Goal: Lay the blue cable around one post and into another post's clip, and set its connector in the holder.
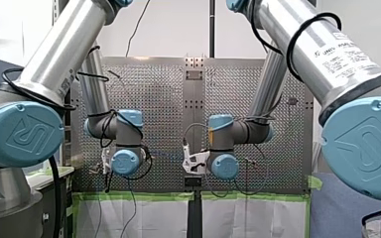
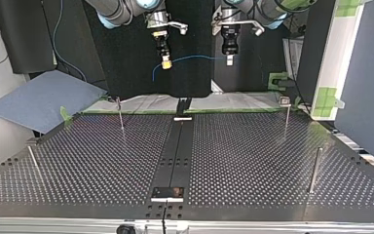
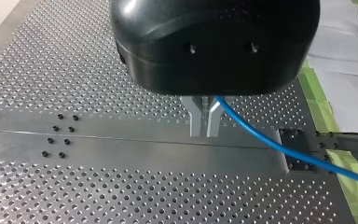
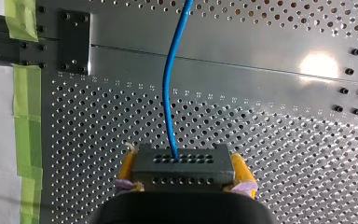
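Blue cable [image 2: 195, 57] is thin, light and floppy. Expect it to sag, swing and spring off a post unless you keep tension between both grips; the jacket looks slick, so it will likely slide through metal fingers. Connector [image 4: 184, 164], a small dark block with rows of holes, is the only rigid part, so that's your hold for the holder step. Right gripper [image 4: 185, 173] has it: yellow pads clamped on the block's two sides, cable leaving the block's face straight ahead of the gripper. Left gripper [image 3: 205, 122] has its metal fingers pinched together on the cable further along, and the cable runs off to one side past the fingertips. In the top view both grippers hang well above the perforated table [image 2: 253, 156], side by side at about the same height and pointing down. The cable is strung between them in a shallow arc, with a short bit drooping below the right gripper. Nothing is routed yet: the four thin posts [image 2: 286, 119] stand bare, with the cable well apart from all of them. You can't tell from here which post carries the clip. Black block [image 2: 167, 193] on the centre rail, at the table edge nearest the top camera, may be the holder, but that's not certain. In the front view both forearms fold in toward the middle.
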Robot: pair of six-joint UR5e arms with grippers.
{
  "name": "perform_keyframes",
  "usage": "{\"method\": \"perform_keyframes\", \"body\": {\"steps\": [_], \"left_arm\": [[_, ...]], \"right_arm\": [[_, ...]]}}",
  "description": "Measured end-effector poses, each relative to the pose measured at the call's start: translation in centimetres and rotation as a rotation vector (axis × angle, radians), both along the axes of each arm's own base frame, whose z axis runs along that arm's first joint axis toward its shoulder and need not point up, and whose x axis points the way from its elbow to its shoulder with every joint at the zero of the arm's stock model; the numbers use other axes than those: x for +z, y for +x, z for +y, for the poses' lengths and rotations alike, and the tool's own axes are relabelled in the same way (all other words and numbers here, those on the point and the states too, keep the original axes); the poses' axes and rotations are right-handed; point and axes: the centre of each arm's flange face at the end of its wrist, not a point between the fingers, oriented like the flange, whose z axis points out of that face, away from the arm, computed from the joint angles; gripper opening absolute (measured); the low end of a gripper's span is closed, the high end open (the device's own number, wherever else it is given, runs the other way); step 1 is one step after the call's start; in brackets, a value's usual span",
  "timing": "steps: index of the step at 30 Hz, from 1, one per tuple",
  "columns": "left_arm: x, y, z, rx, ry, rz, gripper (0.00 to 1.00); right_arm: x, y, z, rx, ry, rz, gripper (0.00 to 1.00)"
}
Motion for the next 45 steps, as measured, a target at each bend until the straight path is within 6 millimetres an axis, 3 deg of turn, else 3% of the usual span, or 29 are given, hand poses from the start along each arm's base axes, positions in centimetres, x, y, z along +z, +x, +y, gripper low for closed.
{"method": "perform_keyframes", "body": {"steps": [20, 32, 45], "left_arm": [[0.1, -0.2, 0.1, 0.001, -0.005, 0.003, 0.08], [3.0, 0.6, -0.3, 0.002, -0.049, -0.013, 0.08], [8.9, 4.8, -0.9, 0.074, -0.169, -0.105, 0.11]], "right_arm": [[0.4, 0.3, 0.1, 0.0, -0.001, -0.008, 0.0], [6.2, 3.8, 1.2, -0.005, -0.004, -0.129, 0.0], [11.3, 1.6, -2.1, -0.034, 0.047, -0.224, 0.0]]}}
